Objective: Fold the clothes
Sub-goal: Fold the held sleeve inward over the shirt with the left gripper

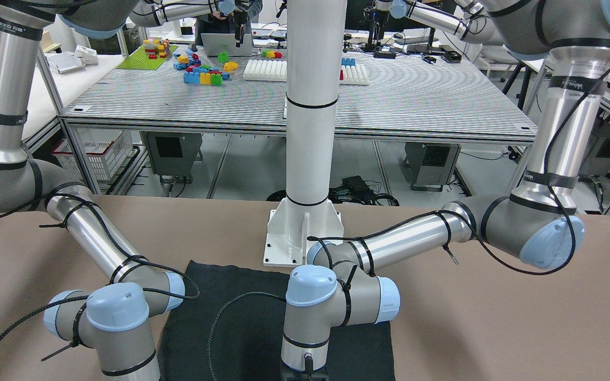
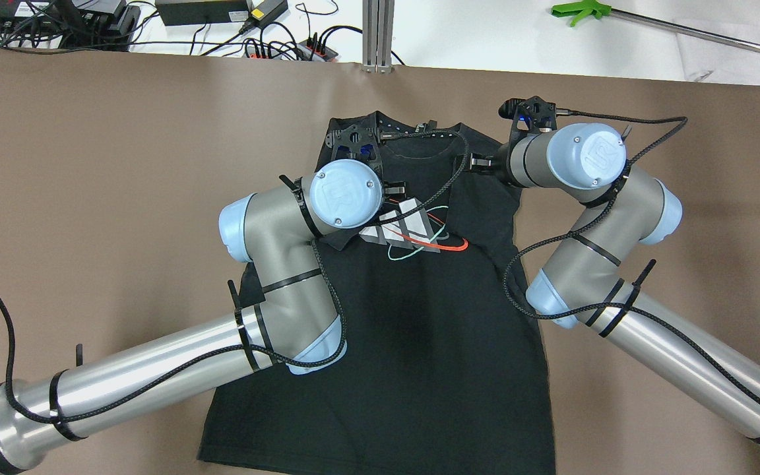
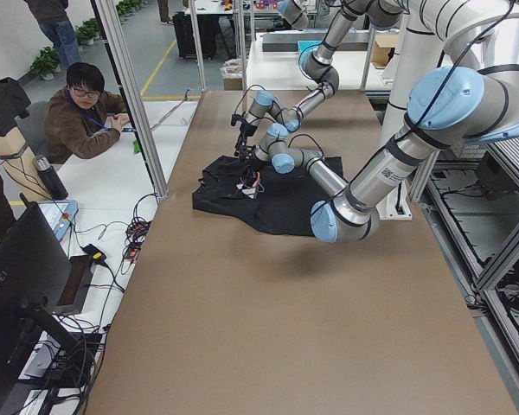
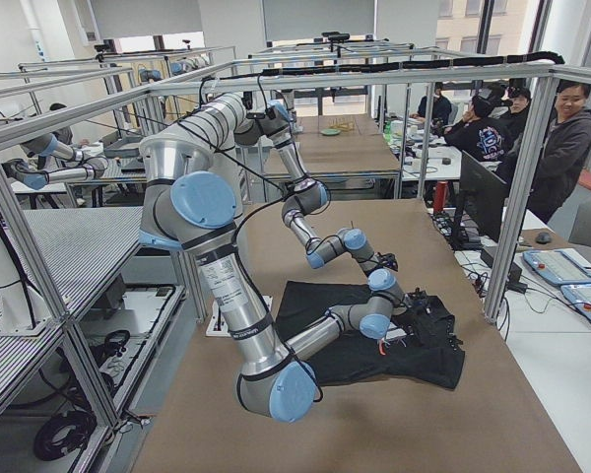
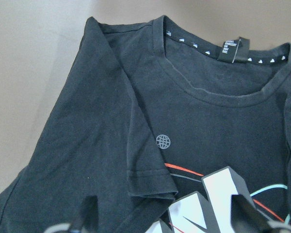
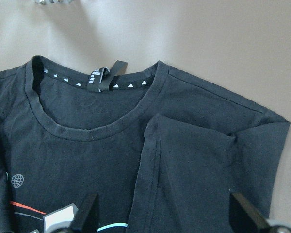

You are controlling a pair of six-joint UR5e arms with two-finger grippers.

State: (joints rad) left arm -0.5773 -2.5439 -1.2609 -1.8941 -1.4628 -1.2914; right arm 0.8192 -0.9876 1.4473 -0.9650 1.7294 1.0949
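The clothes are one black T-shirt (image 2: 419,330) with a white, red and teal chest print (image 2: 413,231), lying flat on the brown table (image 2: 90,165), collar (image 5: 203,87) at the far side. Both sleeves lie folded inward over the chest: one sleeve (image 5: 145,160) shows in the left wrist view, the other sleeve (image 6: 189,165) in the right wrist view. My left gripper (image 5: 167,216) hovers open over the shirt's left shoulder (image 2: 353,142). My right gripper (image 6: 165,213) hovers open over the right shoulder (image 2: 532,115). Neither holds any fabric.
A white pole's base plate (image 1: 294,233) stands just behind the shirt's hem. Power strips and cables (image 2: 274,46) lie beyond the table's far edge. A seated person (image 3: 82,112) and a monitor (image 3: 26,285) are at the operators' side.
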